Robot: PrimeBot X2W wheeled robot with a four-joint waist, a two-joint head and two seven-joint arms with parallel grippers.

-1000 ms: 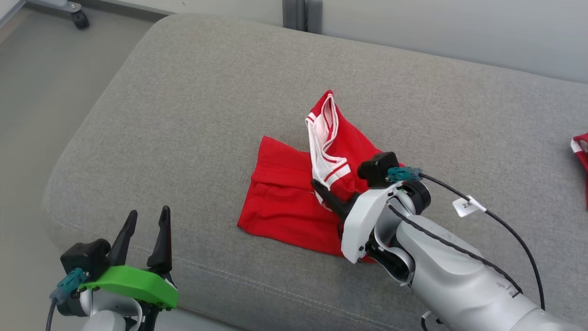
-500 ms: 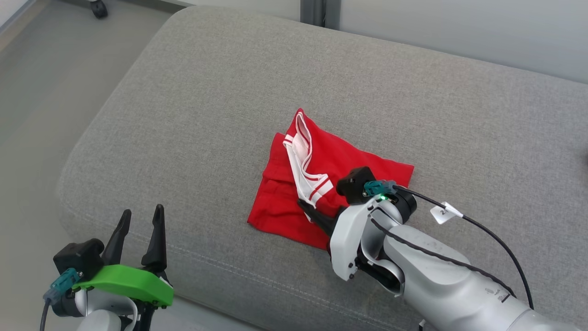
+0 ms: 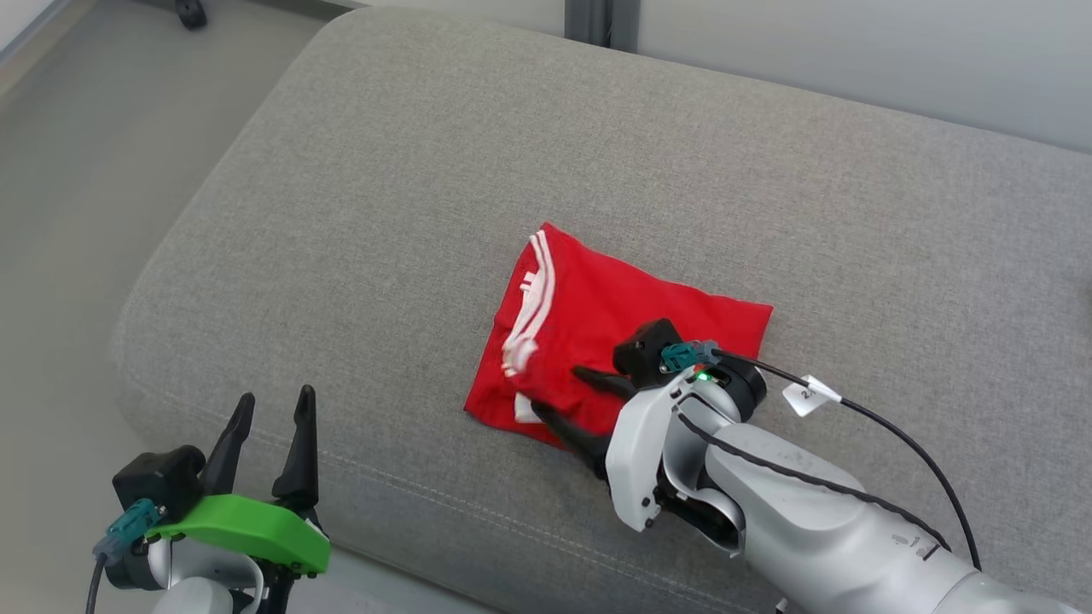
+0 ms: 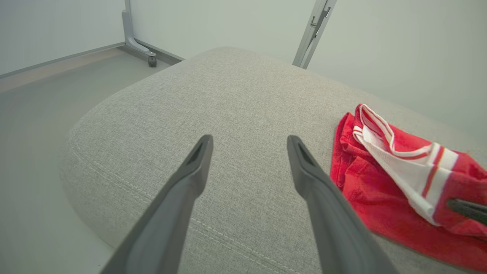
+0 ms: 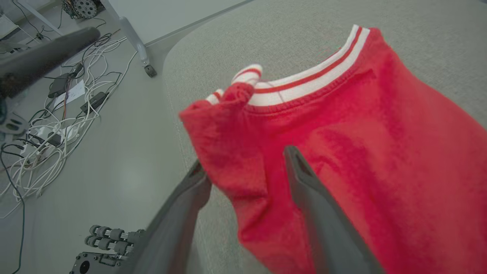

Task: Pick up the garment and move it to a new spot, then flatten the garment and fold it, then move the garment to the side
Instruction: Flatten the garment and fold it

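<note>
"Head view, item 1: where is the garment?" the 1st inspector asks.
"The red garment (image 3: 614, 307) with white striped trim lies folded on the grey cushion (image 3: 384, 213), toward its near edge," the 2nd replies.
"Right pincer (image 3: 559, 392)?"
"It sits at the garment's near-left corner with its 2 fingers spread. In the right wrist view, a hump of red cloth sits between them."
"Left pincer (image 3: 275, 399)?"
"Spread wide and holding nothing, by the cushion's near edge, well apart from the garment."
</note>
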